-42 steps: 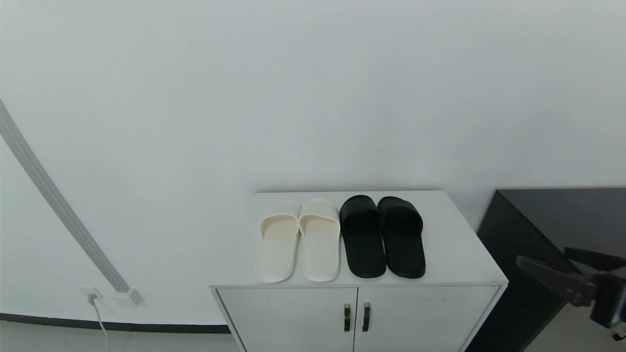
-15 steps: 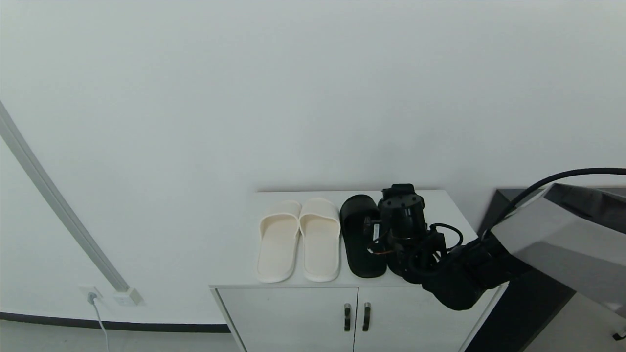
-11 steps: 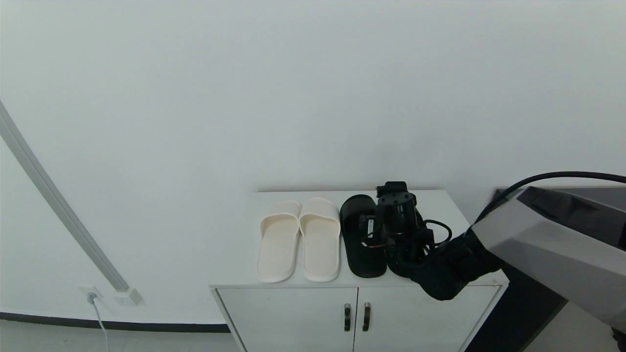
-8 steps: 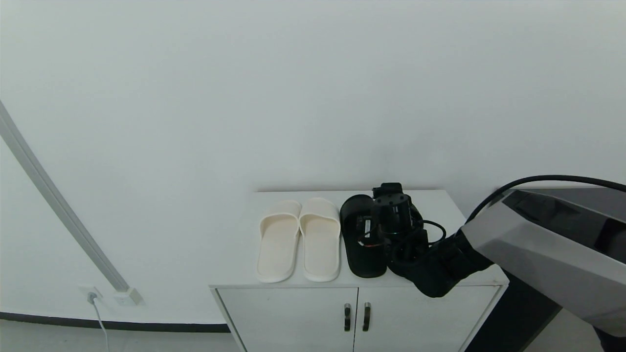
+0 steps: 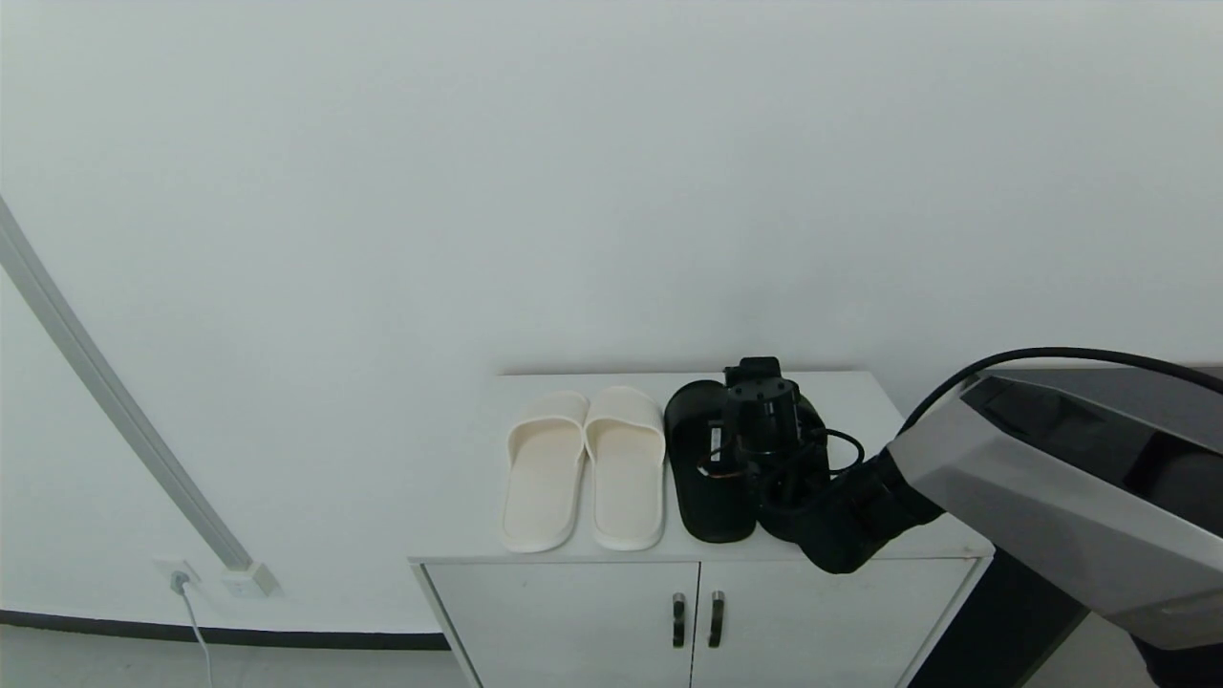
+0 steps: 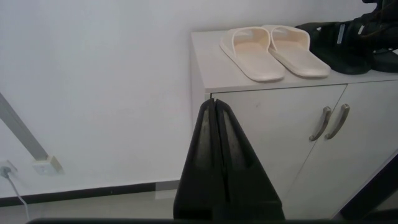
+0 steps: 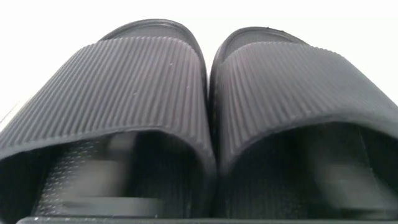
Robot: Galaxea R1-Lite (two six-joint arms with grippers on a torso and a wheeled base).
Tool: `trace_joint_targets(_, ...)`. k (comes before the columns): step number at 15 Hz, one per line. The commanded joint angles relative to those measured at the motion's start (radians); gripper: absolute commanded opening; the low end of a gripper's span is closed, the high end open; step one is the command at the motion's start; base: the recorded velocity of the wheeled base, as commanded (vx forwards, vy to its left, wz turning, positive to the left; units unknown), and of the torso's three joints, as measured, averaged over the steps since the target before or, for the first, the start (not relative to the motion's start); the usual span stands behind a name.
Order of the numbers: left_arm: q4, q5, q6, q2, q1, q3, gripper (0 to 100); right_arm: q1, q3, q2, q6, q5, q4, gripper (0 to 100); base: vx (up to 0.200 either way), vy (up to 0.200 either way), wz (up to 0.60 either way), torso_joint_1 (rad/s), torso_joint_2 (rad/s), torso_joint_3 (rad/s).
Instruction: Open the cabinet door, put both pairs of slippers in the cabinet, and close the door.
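So the black slippers [image 5: 709, 468] sat on top of the white cabinet [image 5: 898, 497], right-centre of the head view, with the cream slippers [image 5: 583, 468] just beside them on the left. All four lay parallel, long axes running front to back. Toes and straps pointed at the wall [image 5: 611, 191], and the heels sat at the cabinet's front edge. The right-hand black slipper was mostly covered by the right arm [image 5: 1041, 487], which came in from the lower right of the frame.

The right gripper [image 5: 764, 459] was over the black pair. Its wrist view looked straight into both ribbed straps from the heel side, but honestly I couldn't tell if it was open or closed, or gripping anything. In the left wrist view, the left gripper [image 6: 214, 155] was pressed fully closed with nothing in it, off from the cabinet's front.

Both doors [image 5: 564, 621] were closed, with the two handles [image 5: 677, 619] side by side in the middle. Room-wise: a plain white wall, a grey conduit [image 5: 105, 392] slanting down the left, a socket [image 5: 177, 576] with a cable at the lower left, and some dark furniture [image 5: 1003, 621] at the lower right.
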Motion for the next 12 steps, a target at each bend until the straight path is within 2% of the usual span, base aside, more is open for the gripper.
trace_joint_targets(1,0.000,0.000,0.000,0.001,0.000,0.000,0,0.001,0.002,-0.006,0.000,-0.001,0.000,0,0.000,0.000,0.00,0.000,0.00,0.000)
trace_joint_targets(4,0.000,0.000,0.000,0.001,0.000,0.000,0,0.001,0.013,-0.024,-0.001,-0.005,0.000,0,0.000,0.000,0.00,0.000,0.00,0.000)
trace_joint_targets(7,0.000,0.000,-0.001,0.001,0.000,0.000,0,0.005,0.094,-0.141,-0.027,-0.007,-0.003,0,0.000,0.000,0.00,0.000,0.00,0.000)
trace_joint_targets(10,0.000,0.000,-0.001,0.001,0.000,0.000,0,0.020,0.286,-0.310,-0.115,0.012,-0.067,0,0.000,0.000,0.00,0.000,0.00,0.000)
trace_joint_targets(12,0.000,0.000,-0.001,0.001,0.000,0.000,0,0.044,0.472,-0.437,-0.150,0.139,-0.150,0,0.000,0.000,0.00,0.000,0.00,0.000)
